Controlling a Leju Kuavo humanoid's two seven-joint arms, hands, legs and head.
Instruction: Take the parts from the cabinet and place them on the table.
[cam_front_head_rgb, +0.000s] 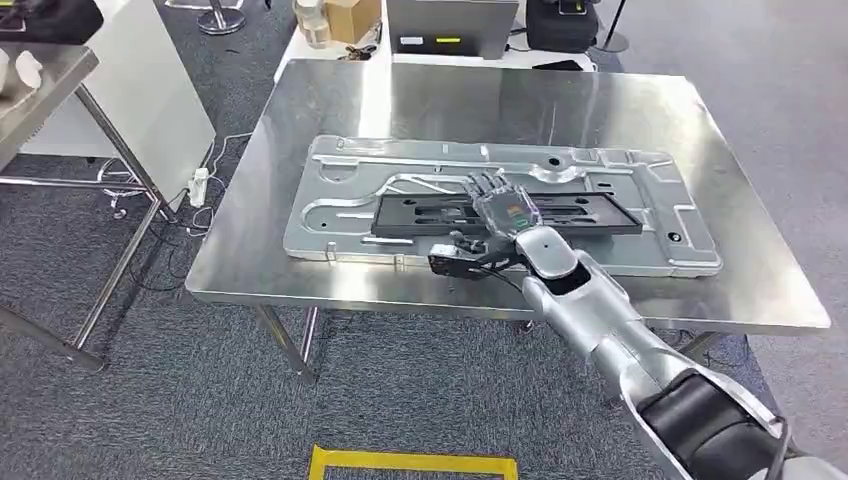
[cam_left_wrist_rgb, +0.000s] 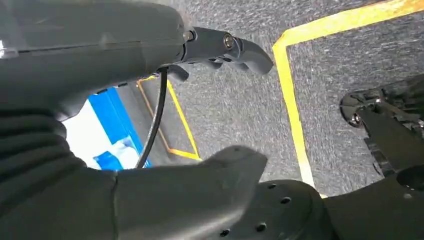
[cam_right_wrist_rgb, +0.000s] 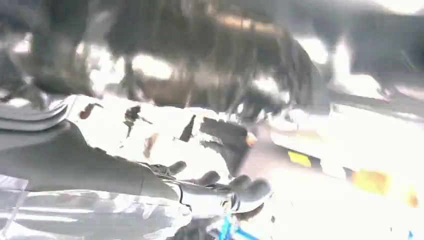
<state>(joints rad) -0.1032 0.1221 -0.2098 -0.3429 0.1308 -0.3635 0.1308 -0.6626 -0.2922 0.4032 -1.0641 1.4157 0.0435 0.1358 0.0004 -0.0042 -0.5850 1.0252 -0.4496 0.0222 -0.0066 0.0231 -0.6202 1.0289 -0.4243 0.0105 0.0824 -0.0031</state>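
A large silver stamped metal panel (cam_front_head_rgb: 330, 215) lies flat on the steel table (cam_front_head_rgb: 480, 100). A long flat black part (cam_front_head_rgb: 420, 212) lies on top of it, lengthwise. My right hand (cam_front_head_rgb: 497, 215) is over the black part's middle with its fingers spread and pointing away from me, and its dark thumb sticks out toward the panel's near edge. The right wrist view is blurred; the right hand (cam_right_wrist_rgb: 100, 165) shows there above bright shiny metal with nothing in its grasp. My left hand (cam_left_wrist_rgb: 150, 45) hangs over grey carpet, thumb and fingers apart, holding nothing.
A second steel table (cam_front_head_rgb: 40, 70) and a white cabinet side (cam_front_head_rgb: 150, 80) stand at the left. A power strip (cam_front_head_rgb: 199, 185) and cables lie on the carpet. Boxes and equipment (cam_front_head_rgb: 450, 25) sit behind the table. Yellow floor tape (cam_front_head_rgb: 410, 462) runs near my feet.
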